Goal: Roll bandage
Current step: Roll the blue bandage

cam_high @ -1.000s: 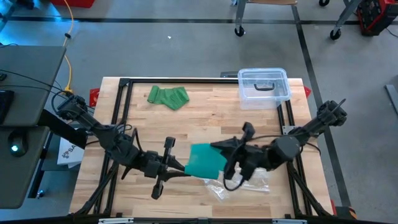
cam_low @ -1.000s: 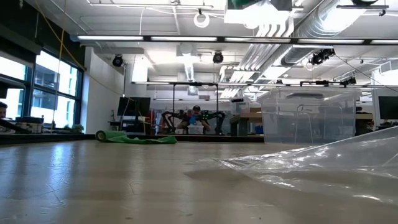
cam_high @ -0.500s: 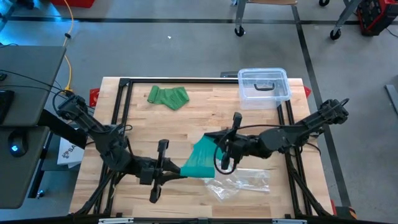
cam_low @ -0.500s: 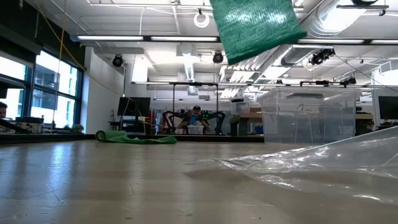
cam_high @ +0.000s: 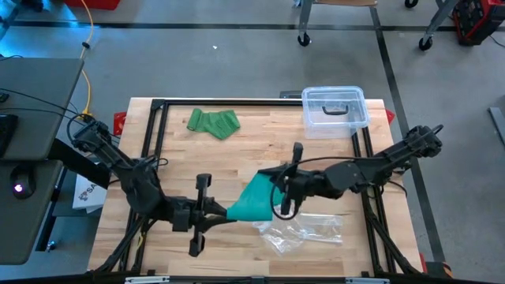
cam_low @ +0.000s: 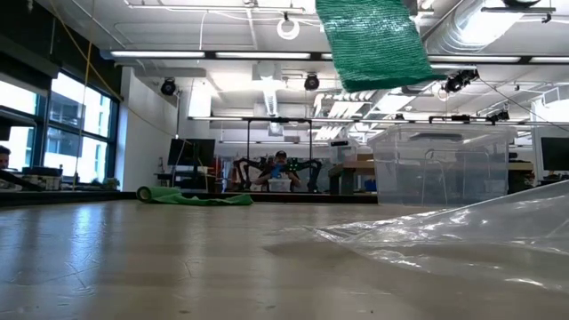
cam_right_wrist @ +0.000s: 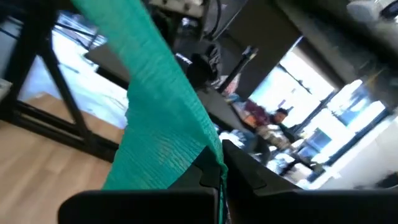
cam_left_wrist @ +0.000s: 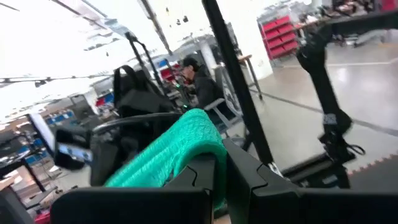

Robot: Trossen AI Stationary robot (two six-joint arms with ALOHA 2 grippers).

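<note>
Moved: both arms shifted left — teal bandage now narrower.
Left gripper: pinching bandage's lower-left end.
Right gripper: pinching its upper-right end.
Bandage: stretched above plastic wrapper.
Writing: none readable.

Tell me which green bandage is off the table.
The teal-green bandage, stretched between the left end effector and right end effector. The darker green bandage lies crumpled on the table's far side.
</note>
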